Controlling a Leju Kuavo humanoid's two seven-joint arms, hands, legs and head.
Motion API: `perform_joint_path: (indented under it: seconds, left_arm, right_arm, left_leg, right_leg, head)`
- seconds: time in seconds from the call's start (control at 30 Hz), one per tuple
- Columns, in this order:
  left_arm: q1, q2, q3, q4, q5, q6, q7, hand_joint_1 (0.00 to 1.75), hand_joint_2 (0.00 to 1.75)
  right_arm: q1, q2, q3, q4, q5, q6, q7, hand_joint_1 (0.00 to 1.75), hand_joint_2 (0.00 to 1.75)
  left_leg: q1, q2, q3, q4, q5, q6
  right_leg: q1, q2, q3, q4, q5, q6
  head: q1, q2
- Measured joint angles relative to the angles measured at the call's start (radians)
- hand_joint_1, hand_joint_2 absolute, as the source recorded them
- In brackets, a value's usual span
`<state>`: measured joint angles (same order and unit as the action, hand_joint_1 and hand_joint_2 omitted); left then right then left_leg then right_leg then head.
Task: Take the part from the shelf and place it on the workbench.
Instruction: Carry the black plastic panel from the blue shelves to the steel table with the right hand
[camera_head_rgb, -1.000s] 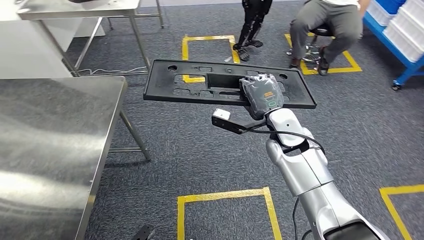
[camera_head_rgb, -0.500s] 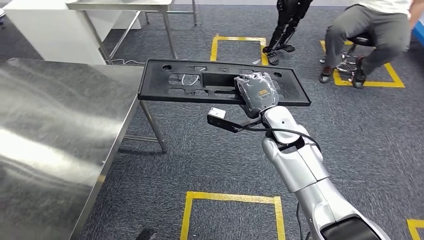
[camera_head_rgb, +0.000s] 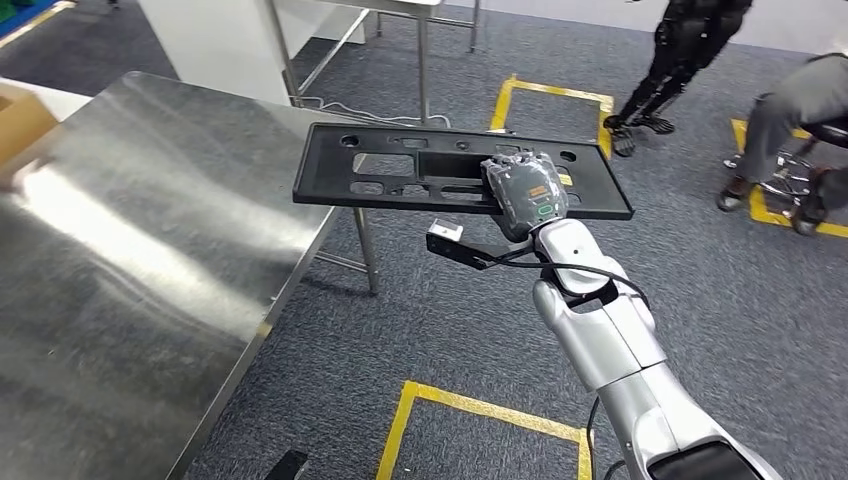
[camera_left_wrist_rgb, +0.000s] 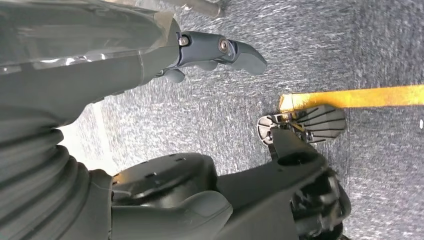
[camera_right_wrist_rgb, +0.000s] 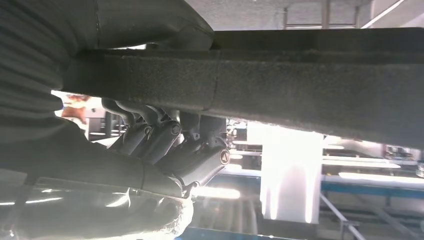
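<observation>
Right hand grips the black panel level in the air, its left end overhanging the steel table edge, left hand empty, fingers apart.

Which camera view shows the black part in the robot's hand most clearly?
The head view: the whole black part shows, flat, with its cutouts, held by the right hand. The right wrist view gives a close look at its edge and underside.

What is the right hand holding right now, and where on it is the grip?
The right hand holds the flat black part by its near long edge, right of the middle.
</observation>
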<state>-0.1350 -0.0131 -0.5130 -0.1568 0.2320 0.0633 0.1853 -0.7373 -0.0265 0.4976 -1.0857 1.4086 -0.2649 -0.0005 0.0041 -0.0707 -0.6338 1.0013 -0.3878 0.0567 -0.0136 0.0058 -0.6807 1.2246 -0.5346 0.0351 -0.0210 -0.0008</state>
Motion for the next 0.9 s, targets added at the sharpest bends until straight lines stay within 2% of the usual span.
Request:
perform_joint_path:
  seconds: [0.03,0.07,0.1,0.13,0.2,0.23,0.27,0.33,0.37,0.4,0.43,0.47,0.5,0.57,0.6,0.63,0.7,0.73,0.8,0.83,0.87,0.9]
  left_arm:
    - [0.0,0.0,-0.001,0.0,0.0,0.0,0.0,0.0,1.75]
    - [-0.001,0.001,-0.001,0.0,-0.001,0.0,0.0,0.0,1.75]
    - [-0.001,0.002,-0.001,0.0,-0.001,0.0,0.0,0.0,1.75]
    - [-0.001,0.002,-0.001,0.0,-0.002,-0.001,0.001,0.0,1.75]
    - [0.0,0.004,-0.002,0.001,-0.003,-0.002,0.001,0.0,1.75]
    - [0.001,0.004,-0.002,0.001,-0.003,-0.004,0.001,0.0,1.75]
    - [0.001,0.005,-0.002,0.002,-0.003,-0.005,0.002,0.0,1.75]
    - [-0.001,0.004,-0.004,0.002,-0.004,-0.008,0.002,0.0,1.75]
    - [-0.002,0.004,-0.006,0.002,-0.004,-0.008,0.002,0.0,1.75]
    - [-0.002,0.003,-0.008,0.002,-0.004,-0.008,0.002,0.0,1.75]
    - [-0.001,0.002,-0.009,0.002,-0.002,-0.01,0.002,0.0,1.75]
    - [-0.001,0.002,-0.01,0.002,0.004,-0.013,0.003,0.0,1.75]
    - [0.0,0.002,-0.01,0.002,0.011,-0.018,0.003,0.0,1.75]
    - [0.0,0.004,-0.01,0.002,0.025,-0.028,0.004,0.0,1.75]
    - [0.0,0.006,-0.01,0.002,0.028,-0.031,0.004,0.0,1.75]
    - [0.0,0.007,-0.01,0.002,0.029,-0.031,0.004,0.0,1.75]
    - [0.002,0.009,-0.01,0.003,0.028,-0.031,0.004,0.0,1.75]
    - [0.004,0.009,-0.01,0.003,0.027,-0.031,0.004,0.0,1.75]
    - [0.005,0.009,-0.01,0.003,0.025,-0.03,0.004,0.0,1.75]
    - [0.004,0.008,-0.01,0.003,0.024,-0.029,0.004,0.0,1.75]
    - [0.003,0.008,-0.01,0.003,0.024,-0.028,0.004,0.0,1.75]
    - [0.002,0.008,-0.01,0.003,0.025,-0.028,0.004,0.0,1.75]
  right_arm:
    - [0.0,-0.003,-0.003,0.0,0.001,0.0,0.0,1.73,1.75]
    - [-0.001,-0.005,-0.006,0.0,0.001,-0.001,0.0,1.73,1.75]
    - [0.0,-0.007,-0.008,0.001,0.002,-0.001,0.0,1.73,1.75]
    - [0.001,-0.008,-0.009,0.001,0.002,-0.002,0.0,1.73,1.75]
    - [0.004,-0.01,-0.012,0.001,0.003,-0.002,0.0,1.73,1.75]
    - [0.003,-0.009,-0.014,0.001,0.004,-0.003,0.001,1.73,1.75]
    - [0.002,-0.01,-0.016,0.0,0.005,-0.003,0.001,1.73,1.75]
    - [0.001,-0.01,-0.02,0.0,0.006,-0.003,0.0,1.73,1.75]
    - [0.001,-0.012,-0.021,0.0,0.007,-0.003,0.0,1.73,1.75]
    - [0.003,-0.014,-0.022,0.0,0.008,-0.003,0.0,1.73,1.75]
    - [0.004,-0.016,-0.022,0.0,0.009,-0.003,0.0,1.73,1.75]
    - [0.005,-0.017,-0.024,0.001,0.009,-0.003,-0.002,1.73,1.75]
    - [0.004,-0.018,-0.026,0.001,0.009,-0.004,-0.004,1.73,1.75]
    - [-0.001,-0.018,-0.032,0.002,0.007,-0.005,-0.008,1.73,1.75]
    - [-0.004,-0.019,-0.035,0.002,0.006,-0.006,-0.01,1.73,1.75]
    - [-0.007,-0.019,-0.037,0.004,0.006,-0.006,-0.011,1.73,1.75]
    - [-0.01,-0.019,-0.039,0.008,0.005,-0.007,-0.012,1.73,1.75]
    - [-0.011,-0.018,-0.039,0.009,0.005,-0.007,-0.012,1.73,1.75]
    - [-0.013,-0.019,-0.043,0.012,0.005,-0.008,-0.013,1.73,1.75]
    - [-0.014,-0.02,-0.045,0.013,0.004,-0.009,-0.013,1.73,1.75]
    - [-0.013,-0.023,-0.046,0.015,0.003,-0.01,-0.013,1.73,1.75]
    - [-0.011,-0.025,-0.046,0.018,0.002,-0.01,-0.013,1.73,1.75]
  left_leg:
    - [0.002,-0.014,-0.003,0.006,-0.002,-0.006]
    - [0.003,-0.026,-0.007,0.013,-0.005,-0.013]
    - [0.003,-0.037,-0.012,0.018,-0.007,-0.021]
    - [0.004,-0.046,-0.018,0.02,-0.007,-0.028]
    - [0.008,-0.056,-0.025,0.019,-0.003,-0.04]
    - [0.008,-0.043,-0.029,0.024,-0.006,-0.044]
    - [0.008,-0.017,-0.039,0.047,-0.02,-0.048]
    - [0.007,0.043,-0.085,0.148,-0.076,-0.054]
    - [0.009,0.058,-0.118,0.217,-0.108,-0.056]
    - [0.01,0.064,-0.145,0.272,-0.128,-0.057]
    - [0.01,0.066,-0.158,0.298,-0.132,-0.057]
    - [0.009,0.068,-0.151,0.287,-0.12,-0.055]
    - [0.008,0.073,-0.124,0.239,-0.093,-0.05]
    - [-0.004,0.117,-0.048,0.102,-0.044,-0.034]
    - [-0.011,0.136,-0.023,0.055,-0.033,-0.026]
    - [-0.018,0.148,-0.011,0.031,-0.031,-0.02]
    - [-0.024,0.13,-0.012,0.024,-0.031,-0.011]
    - [-0.02,0.119,-0.007,0.017,-0.026,-0.006]
    - [-0.012,0.095,0.004,-0.002,-0.014,0.003]
    - [-0.007,0.083,0.008,-0.008,-0.009,0.006]
    - [-0.006,0.069,0.008,-0.01,-0.008,0.008]
    - [-0.005,0.055,0.008,-0.01,-0.007,0.009]
  right_leg:
    - [-0.009,0.021,0.031,-0.074,0.031,0.012]
    - [-0.014,0.039,0.059,-0.136,0.056,0.018]
    - [-0.018,0.052,0.077,-0.176,0.07,0.018]
    - [-0.018,0.058,0.084,-0.191,0.075,0.013]
    - [-0.013,0.036,0.085,-0.192,0.08,-0.003]
    - [-0.014,0.027,0.087,-0.194,0.082,-0.009]
    - [-0.014,0.017,0.088,-0.196,0.083,-0.017]
    - [-0.01,-0.004,0.09,-0.198,0.083,-0.03]
    - [-0.005,-0.015,0.09,-0.198,0.082,-0.034]
    - [-0.002,-0.028,0.09,-0.198,0.081,-0.036]
    - [0.001,-0.041,0.09,-0.198,0.079,-0.038]
    - [0.004,-0.053,0.09,-0.198,0.078,-0.039]
    - [0.006,-0.065,0.091,-0.198,0.077,-0.04]
    - [0.013,-0.087,0.094,-0.198,0.074,-0.041]
    - [0.015,-0.096,0.095,-0.199,0.072,-0.04]
    - [0.017,-0.105,0.096,-0.199,0.071,-0.039]
    - [0.018,-0.126,0.1,-0.203,0.068,-0.032]
    - [0.019,-0.123,0.1,-0.2,0.065,-0.028]
    - [0.017,-0.077,0.081,-0.154,0.041,-0.025]
    - [0.014,-0.044,0.054,-0.099,0.017,-0.026]
    - [0.011,-0.021,0.022,-0.031,-0.009,-0.028]
    - [0.008,-0.012,-0.011,0.034,-0.03,-0.027]
  head:
    - [0.001,0.0]
    - [0.002,0.0]
    - [0.002,0.0]
    - [0.001,0.0]
    - [-0.001,0.0]
    - [-0.002,0.0]
    - [-0.005,0.0]
    - [-0.012,0.0]
    - [-0.014,0.0]
    - [-0.014,0.0]
    - [-0.014,0.0]
    - [-0.014,0.0]
    - [-0.014,0.0]
    - [-0.014,0.0]
    - [-0.013,0.0]
    - [-0.013,0.0]
    - [-0.013,0.0]
    - [-0.013,0.0]
    - [-0.012,0.0]
    - [-0.011,0.0]
    - [-0.01,0.0]
    - [-0.008,0.0]
